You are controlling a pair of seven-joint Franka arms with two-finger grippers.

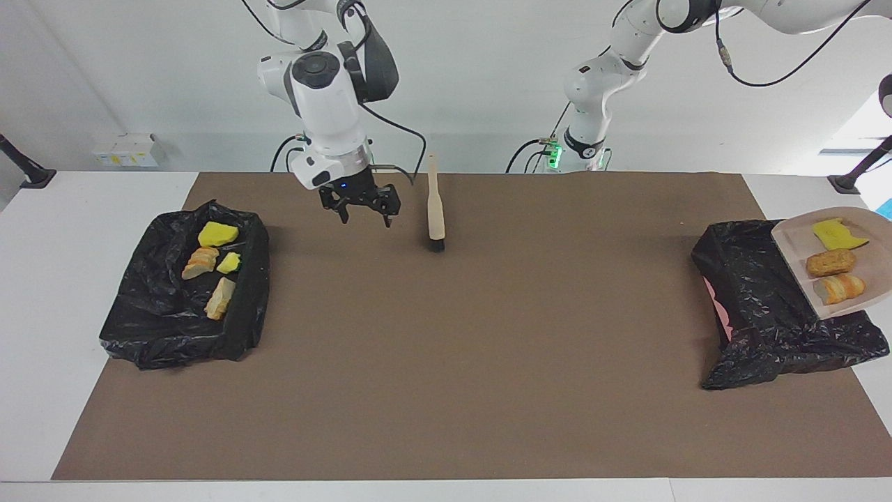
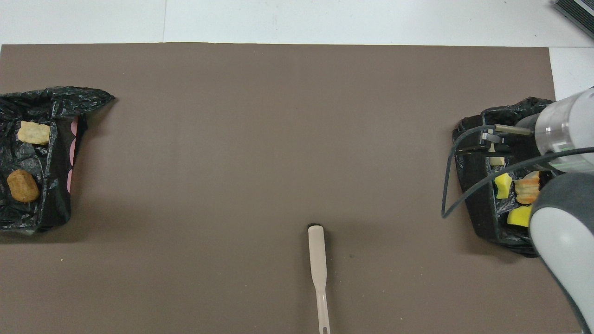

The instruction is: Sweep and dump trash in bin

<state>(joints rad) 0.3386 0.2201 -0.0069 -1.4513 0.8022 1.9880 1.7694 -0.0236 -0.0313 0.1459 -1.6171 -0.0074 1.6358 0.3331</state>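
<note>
**Item: sweep-and-dump station**

- Right gripper (image 1: pixel 359 209): fingers apart, empty, high above the mat, between the brush and the bin at its own end. This arm is moving.
- Brush (image 1: pixel 435 209): lies flat on the mat at mid-width. Its long axis runs straight away from the robots, handle at their edge and black bristles pointing to the middle. Nothing touches it.
- Left gripper: out of sight past the table's left-arm end, closed. Judged to be clamped on the dustpan's handle, since the pan hangs in the air.
- Dustpan (image 1: pixel 871 307): raised and tilted over the bin (image 1: pixel 752 335) at the left arm's end, its open lip toward the table's middle, above the black liner.
- Trash (image 1: pixel 831 263): one yellow and two brown pieces on the pan in the facing view. From overhead, two brown lumps show against that liner, the pan unseen. Four more pieces lie in the second bin (image 1: pixel 139 328), at the right arm's end.
- Coming move, judged: tip further, lip down, so the pieces drop straight below. The left arm alone is placed for it.
- Surface: brown mat (image 1: pixel 488 362) on a white table (image 1: pixel 42 293).
- Room: plain white wall.
</note>
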